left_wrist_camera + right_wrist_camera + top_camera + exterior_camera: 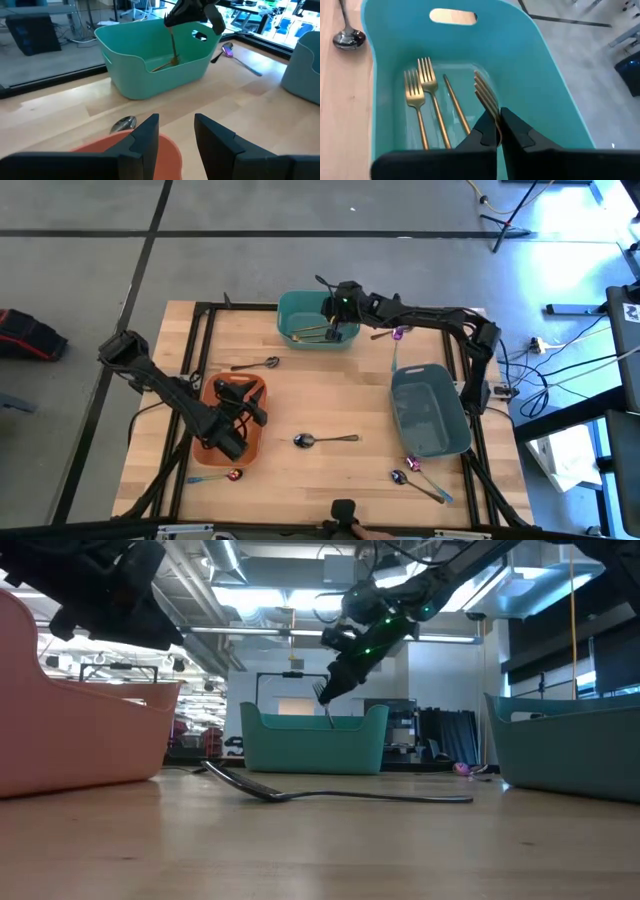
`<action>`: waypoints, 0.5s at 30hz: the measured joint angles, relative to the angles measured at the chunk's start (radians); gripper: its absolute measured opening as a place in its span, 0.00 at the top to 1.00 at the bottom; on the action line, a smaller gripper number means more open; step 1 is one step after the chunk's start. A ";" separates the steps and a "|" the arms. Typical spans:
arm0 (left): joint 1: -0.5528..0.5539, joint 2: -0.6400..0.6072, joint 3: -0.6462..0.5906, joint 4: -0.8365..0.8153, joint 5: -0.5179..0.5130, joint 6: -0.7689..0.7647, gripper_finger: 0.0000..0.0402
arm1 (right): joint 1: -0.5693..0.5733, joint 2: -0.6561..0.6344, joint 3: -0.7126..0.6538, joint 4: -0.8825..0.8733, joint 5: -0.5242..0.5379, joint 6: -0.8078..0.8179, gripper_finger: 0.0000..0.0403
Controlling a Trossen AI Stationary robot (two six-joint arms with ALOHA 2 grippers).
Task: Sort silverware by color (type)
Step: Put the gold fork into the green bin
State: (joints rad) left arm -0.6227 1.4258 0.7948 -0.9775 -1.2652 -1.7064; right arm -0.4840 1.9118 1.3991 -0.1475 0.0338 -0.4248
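The right gripper (496,131) pinched a gold fork (486,97) above the far teal bin (550,90), which held gold cutlery (422,95). The left gripper (175,131) hung open over the orange bin (255,442).

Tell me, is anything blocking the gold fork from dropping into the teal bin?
Nothing visible is. The right pincer holds the gold fork inside the teal bin, above bare floor beside the other gold pieces.
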 joint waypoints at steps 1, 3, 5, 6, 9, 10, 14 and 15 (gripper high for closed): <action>0.002 0.000 0.000 0.003 0.000 0.009 0.70 | 0.001 0.003 0.000 0.008 -0.001 0.001 0.99; 0.003 0.000 0.000 0.007 0.001 0.015 0.70 | 0.001 0.004 -0.001 0.018 -0.002 0.011 0.98; 0.003 0.000 0.000 0.007 0.000 0.016 0.70 | 0.000 0.006 -0.002 0.039 -0.001 0.031 0.97; 0.003 0.000 0.000 0.007 0.000 0.016 0.70 | -0.001 0.007 -0.003 0.048 -0.001 0.034 0.95; 0.003 0.000 0.000 0.003 0.015 0.016 0.70 | -0.001 0.008 -0.005 0.062 0.000 0.035 0.90; 0.003 0.000 0.000 0.003 0.018 0.017 0.70 | -0.001 0.008 -0.005 0.064 0.000 0.036 0.87; 0.003 0.000 0.000 0.010 0.029 0.016 0.70 | -0.001 0.008 -0.011 0.067 0.000 0.042 0.75; 0.003 0.000 0.000 0.011 0.028 0.016 0.70 | 0.000 0.006 -0.011 0.066 0.000 0.042 0.72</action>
State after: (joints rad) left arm -0.6201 1.4261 0.7948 -0.9668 -1.2371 -1.6901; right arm -0.4843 1.9180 1.3883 -0.0811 0.0334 -0.3824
